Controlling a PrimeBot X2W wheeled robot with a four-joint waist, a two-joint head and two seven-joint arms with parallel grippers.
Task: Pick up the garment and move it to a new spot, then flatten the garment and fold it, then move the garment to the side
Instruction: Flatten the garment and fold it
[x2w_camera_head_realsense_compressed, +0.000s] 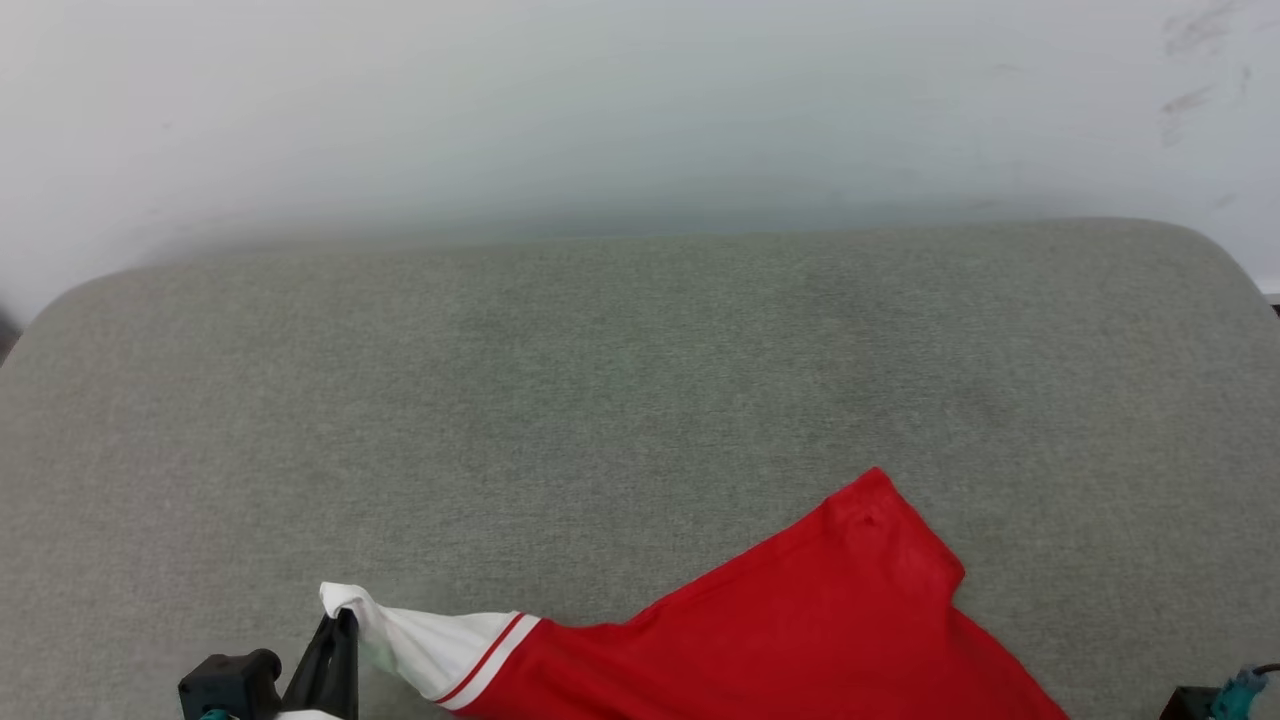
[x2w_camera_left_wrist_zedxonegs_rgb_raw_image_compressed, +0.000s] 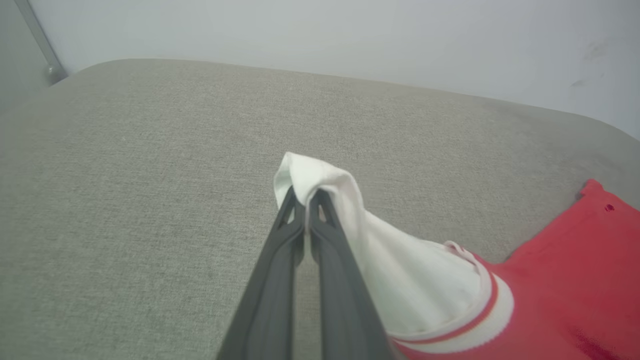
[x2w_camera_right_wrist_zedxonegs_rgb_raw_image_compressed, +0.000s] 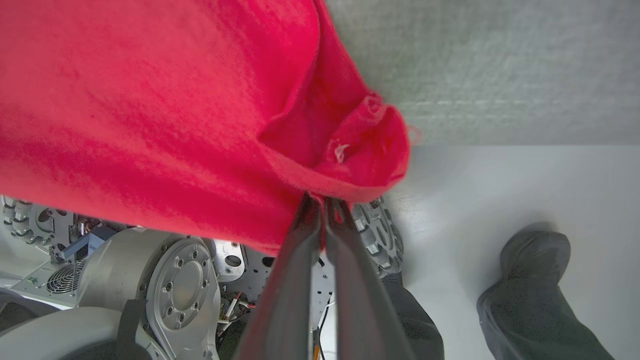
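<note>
Grey fabric cushion (x2w_camera_head_realsense_compressed: 640, 400) against a white wall (x2w_camera_head_realsense_compressed: 640, 100); far half bare, open room ahead. Garment (x2w_camera_head_realsense_compressed: 800, 620) at the near edge, long axis left to right, spanning both claws. Left claw (x2w_camera_left_wrist_zedxonegs_rgb_raw_image_compressed: 305, 196) pressed together on the white sleeve tip; right claw (x2w_camera_right_wrist_zedxonegs_rgb_raw_image_compressed: 322, 202) pinching the red hem, seemingly off the near edge.

Light even, diffuse, bright in all views. Shadows soft: faint grey band on wall (x2w_camera_head_realsense_compressed: 640, 200) above worktop (x2w_camera_head_realsense_compressed: 600, 380) far edge. Wide-angle bows that edge. Right wrist: garment (x2w_camera_right_wrist_zedxonegs_rgb_raw_image_compressed: 150, 100) near lens, soft focus, red saturated; fingers (x2w_camera_right_wrist_zedxonegs_rgb_raw_image_compressed: 285, 300) blurred at bottom.
</note>
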